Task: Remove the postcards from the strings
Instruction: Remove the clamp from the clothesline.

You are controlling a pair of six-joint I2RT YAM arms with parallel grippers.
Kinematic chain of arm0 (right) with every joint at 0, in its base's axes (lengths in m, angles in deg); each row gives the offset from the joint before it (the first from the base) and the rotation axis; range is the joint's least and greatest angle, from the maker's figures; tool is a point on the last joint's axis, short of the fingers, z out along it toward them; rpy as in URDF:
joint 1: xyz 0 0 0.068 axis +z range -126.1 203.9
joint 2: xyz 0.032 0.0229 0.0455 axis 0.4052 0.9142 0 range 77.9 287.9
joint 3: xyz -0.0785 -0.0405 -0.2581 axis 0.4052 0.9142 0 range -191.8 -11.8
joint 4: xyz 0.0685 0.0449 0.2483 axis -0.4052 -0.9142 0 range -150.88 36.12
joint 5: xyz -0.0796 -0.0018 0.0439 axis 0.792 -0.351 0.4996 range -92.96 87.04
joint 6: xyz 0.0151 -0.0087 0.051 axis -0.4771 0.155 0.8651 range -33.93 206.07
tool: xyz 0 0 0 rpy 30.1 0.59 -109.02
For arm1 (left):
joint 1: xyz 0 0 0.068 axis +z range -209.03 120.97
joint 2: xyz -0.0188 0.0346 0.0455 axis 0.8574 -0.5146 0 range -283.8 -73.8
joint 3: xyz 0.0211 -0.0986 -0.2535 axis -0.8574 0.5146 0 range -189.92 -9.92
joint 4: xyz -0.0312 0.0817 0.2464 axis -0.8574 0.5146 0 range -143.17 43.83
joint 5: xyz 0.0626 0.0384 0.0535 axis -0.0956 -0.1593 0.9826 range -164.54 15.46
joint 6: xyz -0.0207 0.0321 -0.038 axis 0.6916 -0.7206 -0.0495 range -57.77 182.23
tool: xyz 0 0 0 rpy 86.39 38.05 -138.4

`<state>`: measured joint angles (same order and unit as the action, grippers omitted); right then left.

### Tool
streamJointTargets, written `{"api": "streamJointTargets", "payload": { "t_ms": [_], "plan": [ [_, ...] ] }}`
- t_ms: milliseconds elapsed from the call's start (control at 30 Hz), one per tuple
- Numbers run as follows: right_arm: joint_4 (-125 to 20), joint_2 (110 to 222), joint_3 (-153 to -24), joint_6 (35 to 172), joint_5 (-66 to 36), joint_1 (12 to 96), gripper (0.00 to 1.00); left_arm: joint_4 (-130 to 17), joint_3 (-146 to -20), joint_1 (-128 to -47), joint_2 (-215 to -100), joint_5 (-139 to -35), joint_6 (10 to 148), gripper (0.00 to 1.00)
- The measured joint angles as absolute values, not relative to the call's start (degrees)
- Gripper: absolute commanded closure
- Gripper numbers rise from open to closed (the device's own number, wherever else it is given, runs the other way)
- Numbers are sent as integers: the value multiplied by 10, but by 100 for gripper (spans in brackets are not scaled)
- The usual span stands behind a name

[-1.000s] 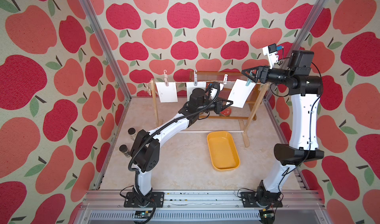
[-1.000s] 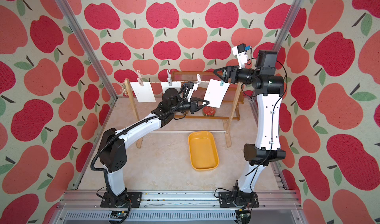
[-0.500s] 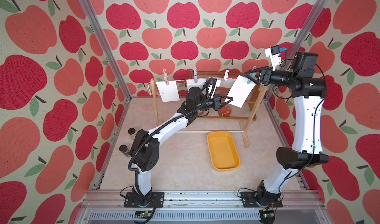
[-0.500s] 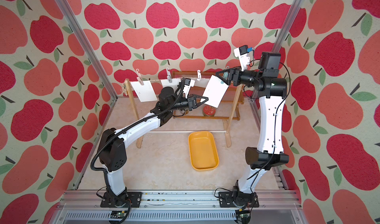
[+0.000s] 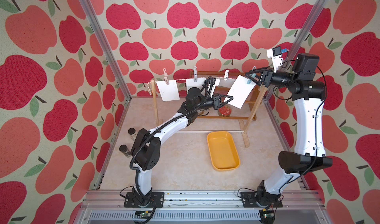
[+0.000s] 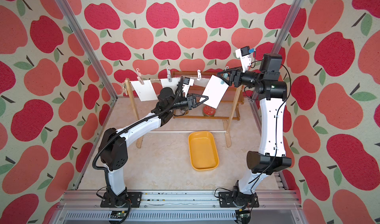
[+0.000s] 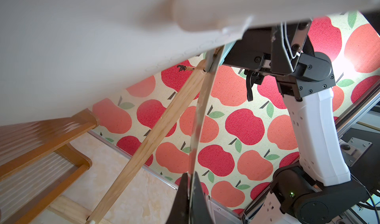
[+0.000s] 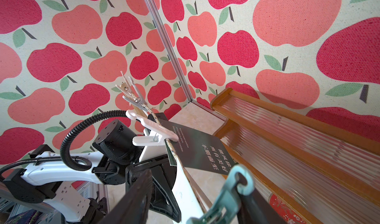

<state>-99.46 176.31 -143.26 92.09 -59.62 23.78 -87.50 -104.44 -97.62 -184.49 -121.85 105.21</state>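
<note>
Four postcards (image 5: 167,90) hung on the string (image 8: 154,115), so I judged none had come off yet. Your left arm partly hid the two in the middle. You were working on the right postcard (image 5: 239,93), which hung tilted at the right end of the line.

Your left hand (image 5: 230,97) was clamped on that card's lower left corner. The left wrist view showed the paper's edge running straight out from between the closed fingers.

Your right hand (image 5: 249,79) was up at the card's top right corner. Its jaws stood about half apart, straddling the teal clothespin (image 8: 230,192) that pinned the card to the string. The right wrist view showed the pin lying close to one finger with a clear gap to the other. From that I judged it was not squeezed yet.

That put you at the release step for the first card. The next move called for the right hand to close squarely on the pin's tail ends, hard enough to spread its mouth. The left hand needed only a light downward pull, so that the card slid free rather than tore. Once loose, the card probably belonged in the yellow tray (image 5: 225,168) on the table, on the near side of the line, though the task did not say so.
</note>
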Motion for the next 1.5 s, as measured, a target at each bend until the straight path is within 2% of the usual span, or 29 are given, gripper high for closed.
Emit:
{"api": "streamJointTargets", "payload": {
  "t_ms": [267, 600, 900, 1100, 1300, 1500],
  "plan": [
    [-948, 1749, -1396, 937, -616, 232, 41, -900, -1045, -968, -1857, -1222, 1081, 100],
    [-929, 1749, -1387, 944, -627, 231, 39, -923, -1045, -966, -1863, -1231, 1103, 100],
    [-929, 1749, -1386, 944, -627, 232, 49, -930, -1045, -966, -1869, -1235, 1118, 100],
    [-928, 1750, -1383, 944, -627, 241, 49, -933, -1048, -966, -1875, -1239, 1124, 100],
    [-920, 1750, -1379, 942, -626, 243, 59, -937, -1048, -966, -1875, -1241, 1125, 100],
    [-916, 1750, -1379, 945, -626, 243, 65, -937, -1049, -965, -1875, -1242, 1125, 100]
  ]
}}
